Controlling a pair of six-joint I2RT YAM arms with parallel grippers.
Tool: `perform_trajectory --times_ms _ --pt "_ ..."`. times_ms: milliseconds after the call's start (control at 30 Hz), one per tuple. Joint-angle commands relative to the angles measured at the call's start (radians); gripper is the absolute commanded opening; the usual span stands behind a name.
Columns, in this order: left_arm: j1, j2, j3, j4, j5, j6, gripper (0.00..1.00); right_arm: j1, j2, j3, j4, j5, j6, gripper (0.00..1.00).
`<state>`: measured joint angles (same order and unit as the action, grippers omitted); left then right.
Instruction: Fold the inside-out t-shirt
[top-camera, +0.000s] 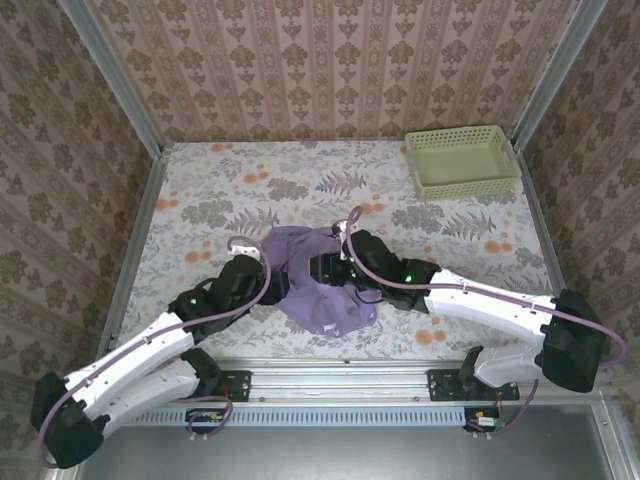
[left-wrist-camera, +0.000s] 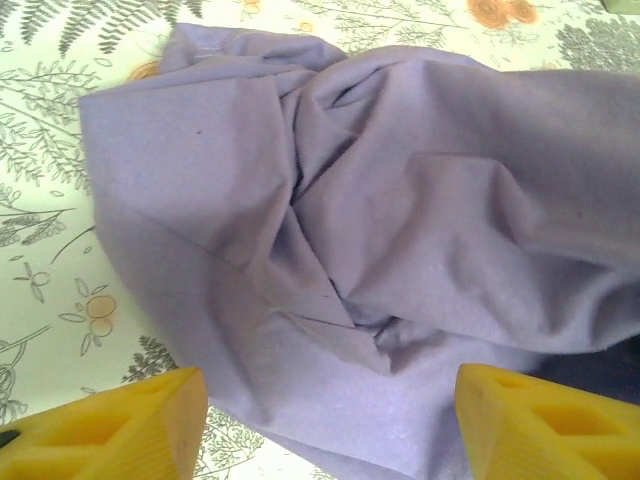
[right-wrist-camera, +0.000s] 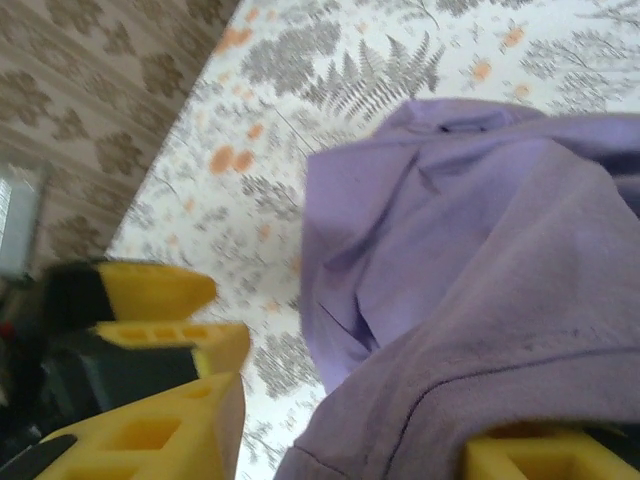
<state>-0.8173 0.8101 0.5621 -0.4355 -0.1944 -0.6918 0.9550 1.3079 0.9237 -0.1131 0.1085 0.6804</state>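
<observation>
table (top-camera: 250, 170): floral-patterned, spread beneath the t-shirt (top-camera: 320, 292).
t-shirt: lavender, bunched in a creased heap (no print is seen), laid on the table.
basket (top-camera: 462, 160): pale green, set well apart from the t-shirt, farther back and right.
left gripper (left-wrist-camera: 330, 392): held wide open at the t-shirt's left side, nothing pinched.
right gripper (right-wrist-camera: 355, 430): jaws parted at the t-shirt's right side; cloth is draped over one finger, apparently unpinched.
</observation>
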Motion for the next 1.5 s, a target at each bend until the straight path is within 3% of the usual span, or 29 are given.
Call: perform_trajectory --times_ms 0,100,300,400,533,633,733,967,1167,1300,1400,1467 --pt "-0.013 0.096 0.110 -0.176 -0.074 -0.019 0.72 0.009 -0.112 -0.046 -0.130 0.151 -0.123 0.60" --pt "-0.093 0.234 0.235 -0.280 -0.168 -0.012 0.77 -0.027 -0.221 -0.095 -0.202 0.235 -0.154 0.65" --pt "-0.289 0.324 0.349 -0.122 -0.141 0.000 0.84 -0.175 -0.354 -0.176 -0.284 0.227 -0.105 0.74" --pt "-0.367 0.430 0.440 -0.146 -0.189 -0.004 0.87 -0.215 -0.408 -0.236 -0.263 0.223 -0.062 0.76" --pt "-0.412 0.591 0.531 -0.178 -0.157 0.025 0.88 -0.242 -0.412 -0.277 -0.253 0.207 -0.032 0.77" --pt "-0.413 0.699 0.568 -0.256 -0.195 0.014 0.83 -0.243 -0.383 -0.293 -0.231 0.170 -0.025 0.77" --pt "-0.395 0.689 0.526 -0.258 -0.223 -0.006 0.68 -0.236 -0.362 -0.326 -0.175 0.088 -0.028 0.77" --pt "-0.311 0.497 0.318 -0.058 -0.041 0.031 0.47 -0.156 -0.307 -0.386 -0.096 0.028 -0.002 0.83" --pt "-0.288 0.397 0.219 -0.011 0.027 0.060 0.58 -0.122 -0.190 -0.364 -0.032 0.016 0.011 0.82" --pt "-0.280 0.364 0.180 0.004 0.067 0.059 0.59 -0.122 -0.102 -0.325 -0.005 -0.020 -0.001 0.79" --pt "-0.273 0.370 0.158 0.023 0.088 0.058 0.55 -0.121 -0.045 -0.286 -0.015 -0.017 -0.011 0.69" --pt "-0.270 0.385 0.156 0.023 0.089 0.052 0.49 -0.121 -0.026 -0.263 -0.038 0.009 -0.016 0.55"
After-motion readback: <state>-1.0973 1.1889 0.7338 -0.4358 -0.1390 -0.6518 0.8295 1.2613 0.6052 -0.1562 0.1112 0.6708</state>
